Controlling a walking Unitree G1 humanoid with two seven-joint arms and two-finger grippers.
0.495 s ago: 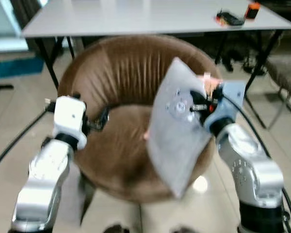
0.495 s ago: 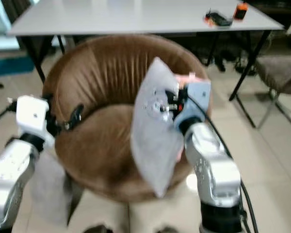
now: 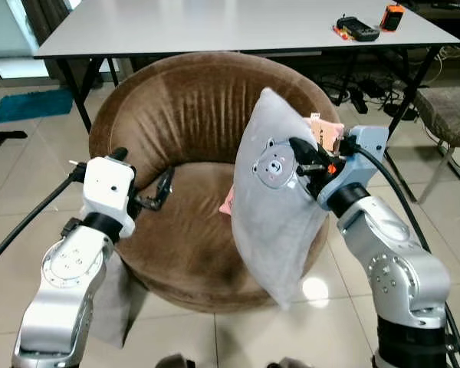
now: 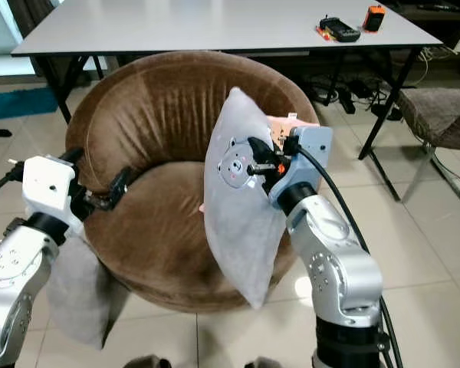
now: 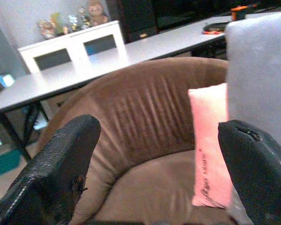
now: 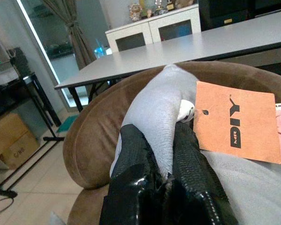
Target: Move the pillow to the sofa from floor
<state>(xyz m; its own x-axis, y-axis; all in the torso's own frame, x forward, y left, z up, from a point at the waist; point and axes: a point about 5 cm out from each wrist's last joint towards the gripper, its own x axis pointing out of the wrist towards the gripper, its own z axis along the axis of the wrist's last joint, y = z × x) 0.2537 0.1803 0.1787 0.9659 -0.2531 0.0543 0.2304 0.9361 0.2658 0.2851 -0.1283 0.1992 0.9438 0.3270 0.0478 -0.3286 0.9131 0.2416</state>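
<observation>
Pillow (image 3: 276,222) pinched in right hand (image 3: 305,159)

Pale tiled floor (image 3: 15,199), long grey table (image 3: 215,23) — white cabinet (image 5: 70,47) behind

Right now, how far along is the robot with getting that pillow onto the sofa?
Done: the grey pillow is off the floor. In hand: the right gripper pinches its upper part, dangling it over the brown sofa's front edge. Left: set it on the seat and let go. The left gripper is open.
</observation>
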